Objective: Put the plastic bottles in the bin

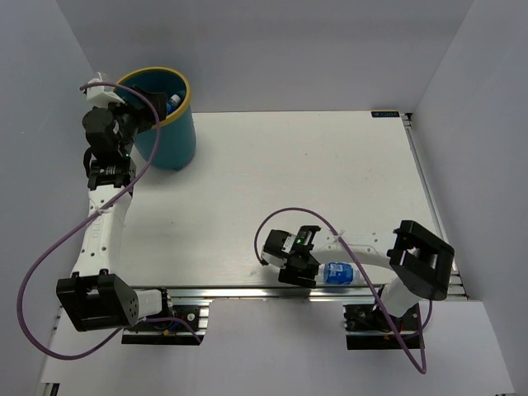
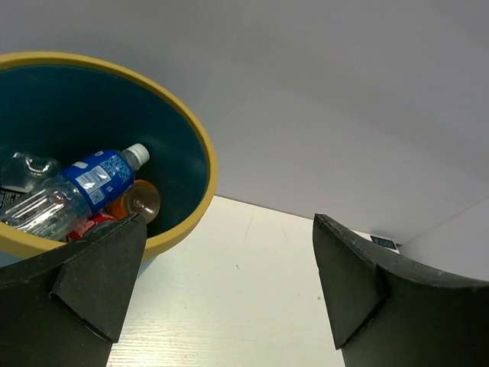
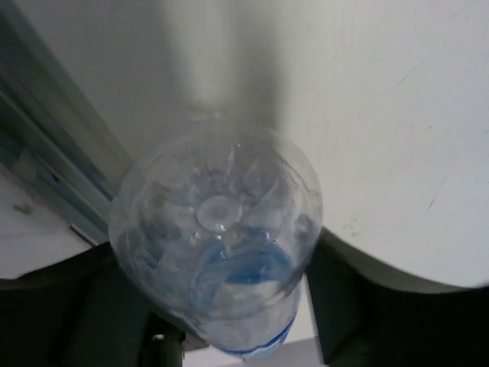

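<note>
The teal bin (image 1: 175, 140) with a yellow rim stands at the far left of the table. In the left wrist view the bin (image 2: 195, 164) holds a clear bottle with a blue label (image 2: 80, 187), an orange bottle (image 2: 137, 200), another clear bottle (image 2: 23, 170) and a bit of red label (image 2: 85, 224). My left gripper (image 1: 139, 118) is open and empty (image 2: 229, 298), just beside the bin's rim. My right gripper (image 1: 301, 271) is closing on a clear blue-label bottle (image 1: 337, 272) near the table's front edge. The right wrist view shows that bottle's base (image 3: 218, 229) between the fingers (image 3: 367, 306).
White walls enclose the table on the left, back and right. An aluminium rail (image 1: 247, 291) runs along the front edge next to the right gripper. A small dark tag (image 1: 385, 114) sits at the table's far right corner.
</note>
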You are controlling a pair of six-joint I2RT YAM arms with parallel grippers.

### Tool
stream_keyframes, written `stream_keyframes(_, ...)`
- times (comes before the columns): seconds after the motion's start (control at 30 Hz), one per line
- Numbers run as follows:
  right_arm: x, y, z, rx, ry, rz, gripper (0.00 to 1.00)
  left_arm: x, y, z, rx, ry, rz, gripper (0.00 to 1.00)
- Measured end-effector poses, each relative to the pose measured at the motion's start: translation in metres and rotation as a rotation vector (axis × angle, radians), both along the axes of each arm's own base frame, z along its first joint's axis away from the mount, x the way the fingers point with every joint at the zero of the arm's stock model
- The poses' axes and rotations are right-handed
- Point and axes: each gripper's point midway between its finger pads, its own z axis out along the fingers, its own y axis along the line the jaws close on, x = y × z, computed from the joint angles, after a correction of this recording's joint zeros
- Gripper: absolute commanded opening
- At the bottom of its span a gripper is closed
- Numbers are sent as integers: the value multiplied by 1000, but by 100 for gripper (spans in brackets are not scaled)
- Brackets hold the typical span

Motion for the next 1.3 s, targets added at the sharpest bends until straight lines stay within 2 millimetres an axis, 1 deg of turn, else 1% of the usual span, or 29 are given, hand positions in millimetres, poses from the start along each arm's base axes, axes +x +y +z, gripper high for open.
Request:
stream_keyframes(0.07, 7, 11, -1, 49, -21, -4, 45, -4, -1, 6, 2, -15, -2, 98)
stream_keyframes(0.17, 18, 24, 2, 126, -56, -31, 41, -12, -5, 16, 4, -39, -21, 98)
stream_keyframes(0.27, 30, 35, 12, 220, -84, -70, 37, -18, -11, 23, 6, -60, -55, 98)
stream_keyframes(0.33, 41, 43, 23, 299, -120, -109, 36, -21, -18, 25, 1, -71, -91, 98)
stream_keyframes(0.4, 56, 51, 40, 409, -168, -161, 38, -24, -27, 22, -14, -75, -134, 98)
stream_keyframes(0.43, 66, 55, 52, 481, -191, -199, 38, -26, -33, 19, -24, -80, -156, 98)
stream_keyframes(0.47, 75, 59, 66, 561, -206, -238, 38, -28, -42, 13, -32, -81, -183, 98)
stream_keyframes(0.5, 88, 61, 81, 642, -227, -288, 33, -31, -52, 6, -42, -74, -214, 98)
stream_keyframes(0.57, 115, 64, 116, 826, -273, -391, 33, -38, -81, -10, -51, -60, -300, 98)
stream_keyframes(0.63, 140, 62, 150, 996, -304, -487, 32, -47, -119, -27, -43, -40, -417, 98)
stream_keyframes(0.7, 155, 61, 174, 1121, -308, -550, 32, -61, -157, -42, -29, -31, -557, 98)
stream_keyframes(0.73, 159, 63, 184, 1173, -293, -573, 32, -69, -175, -50, -20, -30, -634, 98)
stream_keyframes(0.77, 162, 66, 191, 1218, -270, -596, 31, -79, -192, -58, -11, -31, -714, 98)
stream_keyframes(0.83, 168, 70, 203, 1288, -220, -634, 30, -97, -216, -74, 0, -24, -840, 98)
stream_keyframes(0.93, 175, 75, 216, 1383, -113, -682, 28, -120, -242, -100, 19, -5, -978, 98)
stream_keyframes(0.97, 179, 75, 220, 1411, -82, -699, 28, -126, -247, -105, 28, -5, -1010, 98)
stream_keyframes(1.0, 183, 75, 223, 1431, -57, -713, 27, -133, -257, -114, 35, 8, -1050, 98)
stream_keyframes(1.07, 187, 77, 229, 1465, -5, -727, 27, -145, -273, -124, 47, 22, -1115, 98)
stream_keyframes(1.17, 181, 87, 240, 1512, 83, -703, 28, -159, -294, -140, 66, 43, -1198, 98)
stream_keyframes(1.3, 172, 98, 256, 1565, 180, -657, 27, -171, -317, -170, 81, 108, -1275, 98)
